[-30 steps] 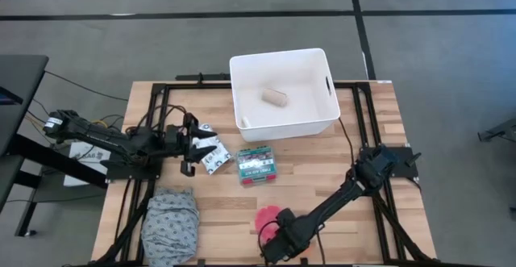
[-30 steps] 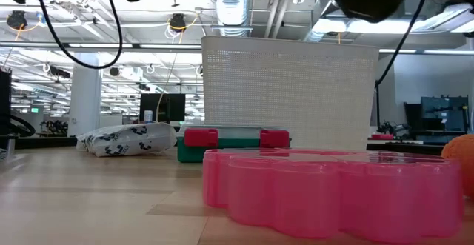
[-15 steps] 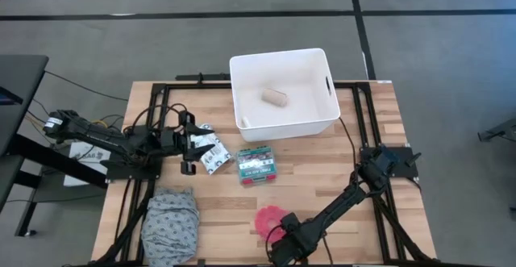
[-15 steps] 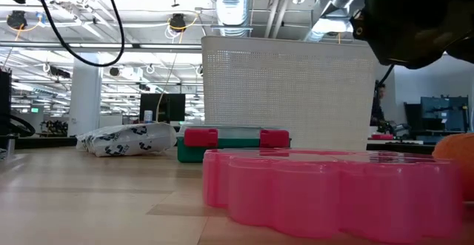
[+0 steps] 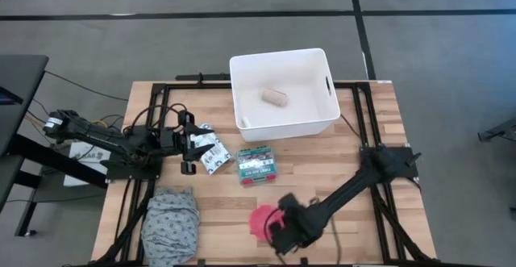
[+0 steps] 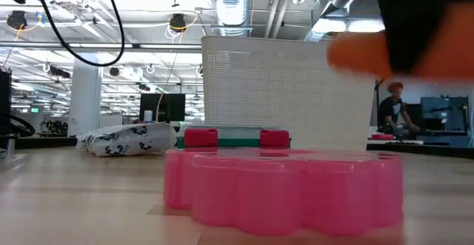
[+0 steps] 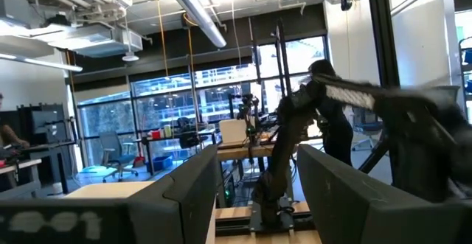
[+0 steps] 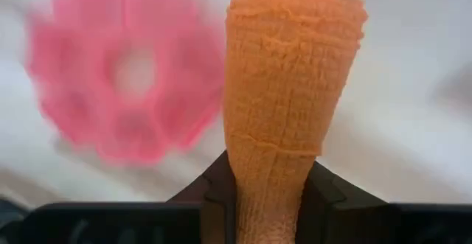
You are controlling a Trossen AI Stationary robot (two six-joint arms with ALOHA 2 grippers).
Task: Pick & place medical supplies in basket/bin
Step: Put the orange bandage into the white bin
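My right gripper (image 5: 284,230) is shut on an orange tube (image 8: 291,89) just above the table's near edge, right beside a pink round disc (image 5: 263,219) that lies flat on the wood. In the low view the orange tube (image 6: 385,49) shows well above the disc (image 6: 281,189). My left gripper (image 5: 192,148) stands open at the table's left, next to a white packet with black print (image 5: 212,154). A green-and-red box (image 5: 256,164) lies mid-table. The white bin (image 5: 278,56) at the far edge holds a beige roll (image 5: 275,98). My right gripper pinches one end of the orange tube (image 8: 269,176) between its two fingers (image 8: 210,189). That end is squeezed narrower than the rest. The tube sticks out past the fingertips, pointing down at the table, and is lifted clear of it.
A grey patterned cloth bundle (image 5: 171,223) lies at the near left corner. Black frame rails (image 5: 161,98) run along the table's edges. A person (image 6: 392,104) shows in the room beyond the table. Bare wood lies between the box and the right rail.
My right gripper has taken hold of the orange tube near the table's near edge and gone up with it; the tube, on the table before, now hangs clear. The pink disc has slid a little toward the table's left.
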